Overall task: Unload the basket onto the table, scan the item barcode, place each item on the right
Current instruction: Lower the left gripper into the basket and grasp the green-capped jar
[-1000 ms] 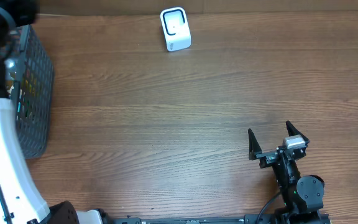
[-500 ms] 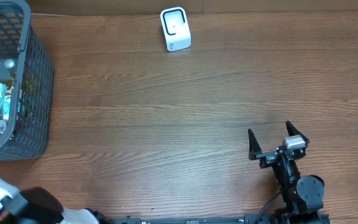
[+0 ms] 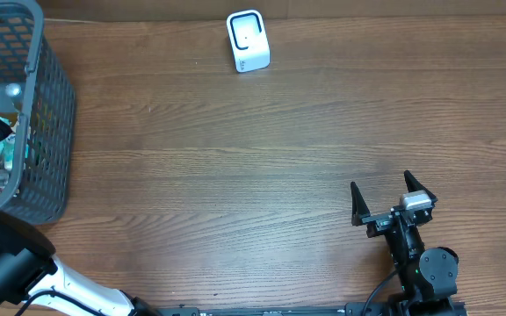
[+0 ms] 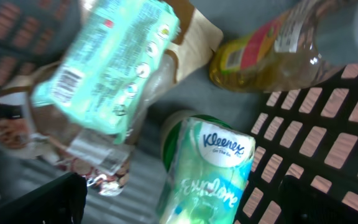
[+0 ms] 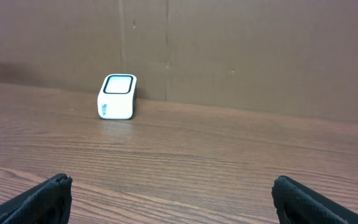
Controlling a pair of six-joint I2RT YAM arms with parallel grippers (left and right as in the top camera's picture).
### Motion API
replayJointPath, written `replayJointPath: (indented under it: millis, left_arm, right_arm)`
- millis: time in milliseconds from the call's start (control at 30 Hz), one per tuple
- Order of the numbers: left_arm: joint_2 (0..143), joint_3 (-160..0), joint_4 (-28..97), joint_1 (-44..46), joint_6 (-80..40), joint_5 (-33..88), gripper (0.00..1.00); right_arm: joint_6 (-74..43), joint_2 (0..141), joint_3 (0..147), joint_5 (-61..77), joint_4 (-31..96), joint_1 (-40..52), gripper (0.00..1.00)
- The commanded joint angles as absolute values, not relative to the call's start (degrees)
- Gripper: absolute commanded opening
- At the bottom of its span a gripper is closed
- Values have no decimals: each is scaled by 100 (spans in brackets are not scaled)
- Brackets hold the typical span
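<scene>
Crinkly plastic packets [image 4: 114,62] lie in a grey square-mesh basket [image 3: 51,132]

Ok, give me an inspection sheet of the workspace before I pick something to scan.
surface: wooden table.
job's things: white barcode scanner at far edge; grey mesh basket at left holding a Kleenex pack, a mint-green packet showing a barcode, a bottle.
clutter: nothing seen.
grippers: left gripper open inside the basket, holding nothing; right gripper open over the table.
cables: black cable at the right arm's base.
surroundings: brown wall behind the table.
</scene>
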State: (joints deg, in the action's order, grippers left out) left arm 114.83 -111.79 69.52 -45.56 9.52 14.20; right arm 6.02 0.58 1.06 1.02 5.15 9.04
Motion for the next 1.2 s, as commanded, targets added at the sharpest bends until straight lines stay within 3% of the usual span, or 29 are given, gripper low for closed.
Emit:
replayJointPath:
  millis: [0, 767, 1067, 1133, 1167]
  left_arm:
    - [11782, -11233, 7017, -4423, 1232, 1702, 100]
    - [12366, -11153, 7150, -3822, 1111, 840, 100]
    - [12366, -10302, 6541, -3824, 1114, 836, 100]
    - [12366, -10289, 6482, -3824, 1111, 838, 97]
    - [12366, -10291, 6447, -3824, 1114, 838, 90]
  right_arm:
    - [585, 16, 47, 23, 482, 897, 100]
    - [585, 16, 47, 25, 482, 897, 100]
    - [585, 16, 47, 25, 482, 897, 100]
    - [585, 16, 47, 25, 482, 897, 100]
    - [585, 16, 47, 25, 482, 897, 100]
